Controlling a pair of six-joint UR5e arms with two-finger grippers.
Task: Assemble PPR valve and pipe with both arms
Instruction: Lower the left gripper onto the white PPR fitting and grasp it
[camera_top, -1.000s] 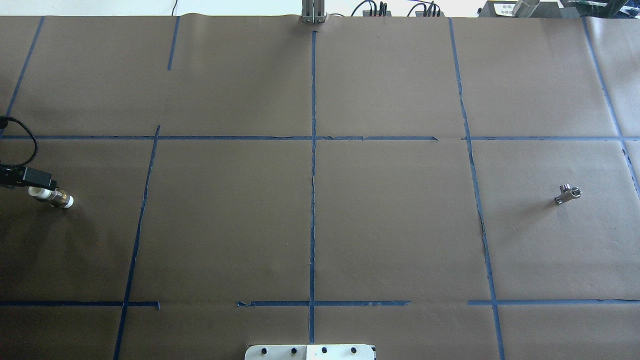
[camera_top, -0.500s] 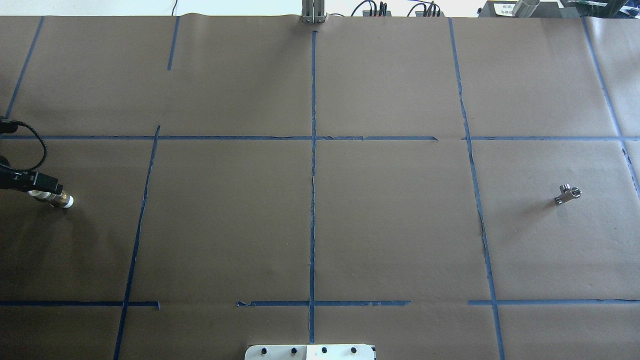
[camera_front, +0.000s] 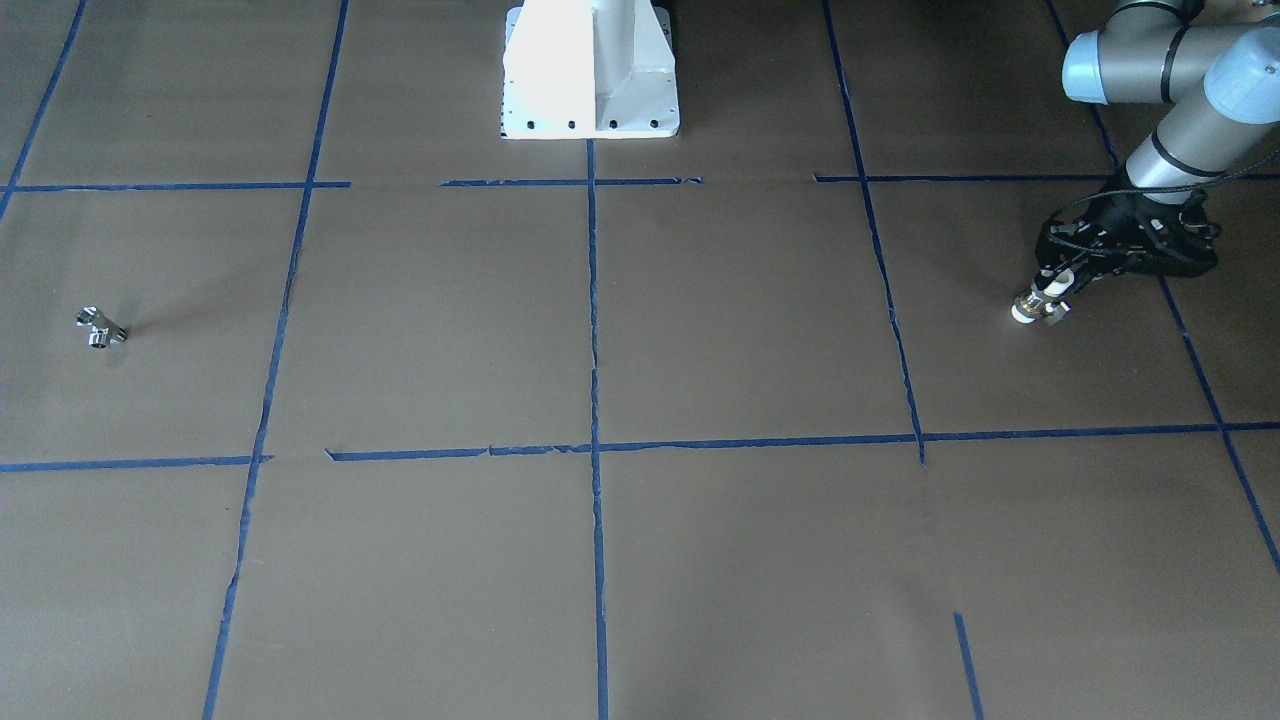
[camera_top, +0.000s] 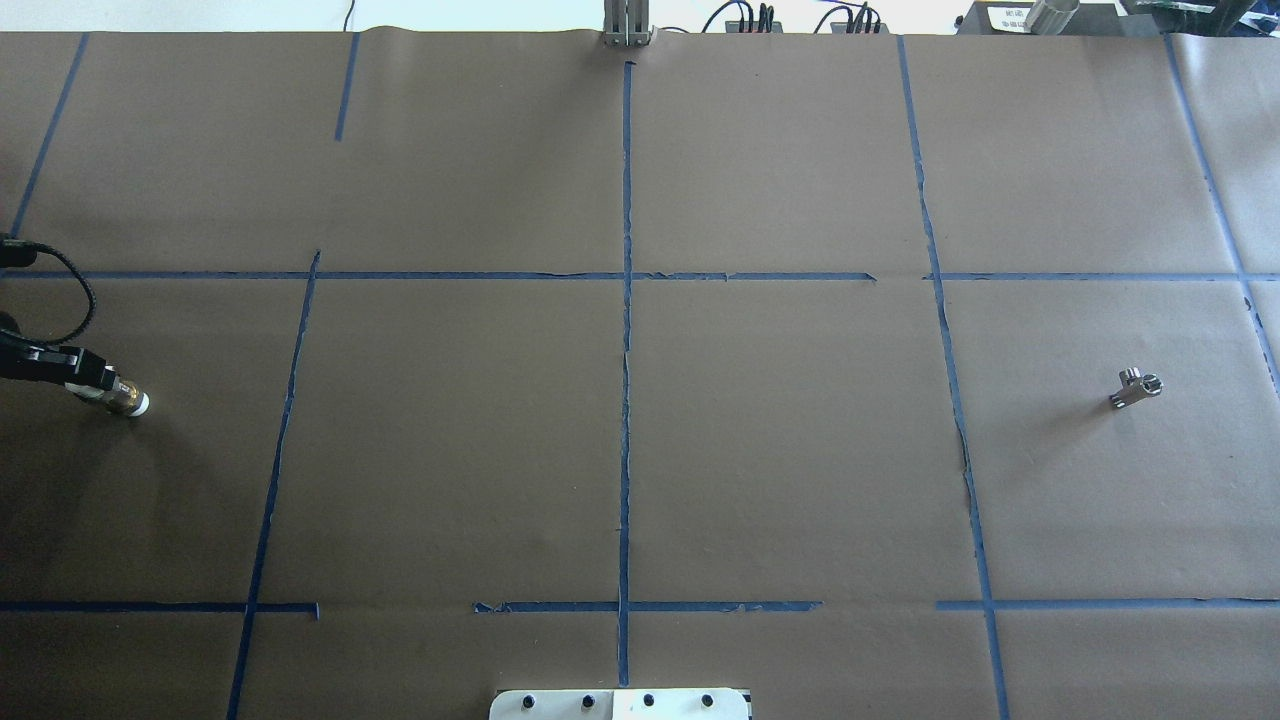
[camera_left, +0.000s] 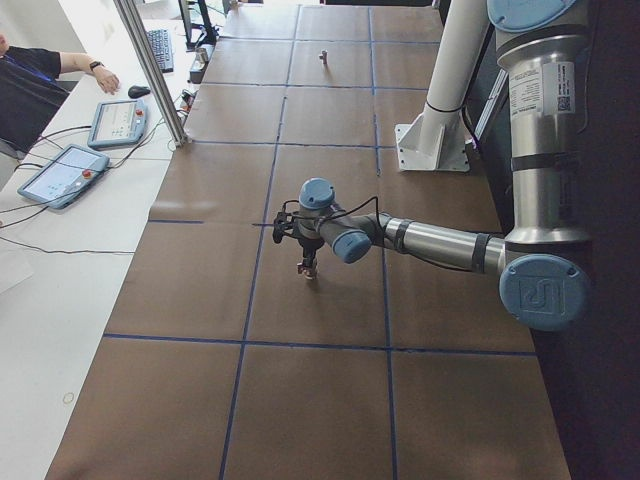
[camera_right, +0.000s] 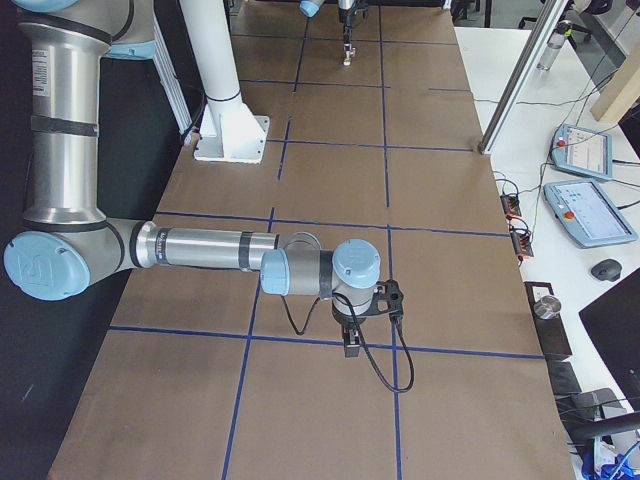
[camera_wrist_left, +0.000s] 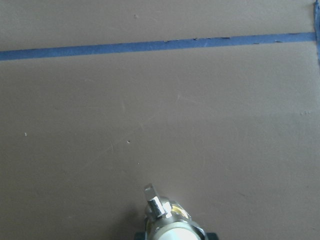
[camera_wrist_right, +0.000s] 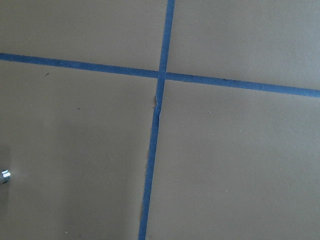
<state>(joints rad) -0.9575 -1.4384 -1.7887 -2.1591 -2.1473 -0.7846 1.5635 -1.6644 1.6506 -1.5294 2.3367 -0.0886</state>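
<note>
The PPR valve (camera_top: 128, 401), with white ends and a metal middle, stands at the table's far left, its lower end on the paper. My left gripper (camera_top: 100, 386) sits over its upper end with the fingers still closing around it. The valve also shows in the front view (camera_front: 1040, 304) and in the left wrist view (camera_wrist_left: 167, 222), side lever up. The pipe (camera_top: 1136, 388), a small silver branched fitting, lies alone at the far right; it also shows in the front view (camera_front: 100, 327). My right gripper (camera_right: 352, 345) shows only in the right side view, low over the table; I cannot tell its state.
Brown paper with blue tape lines (camera_top: 626, 400) covers the table. The white robot pedestal (camera_front: 590, 70) stands at the near edge. Pendants (camera_left: 70, 170) and an operator are on the side bench. A post (camera_top: 626, 25) stands at the far edge.
My left gripper has come down over the valve's upper white end, which is now hidden in the overhead view. The valve's lower end and the pipe have not moved.
</note>
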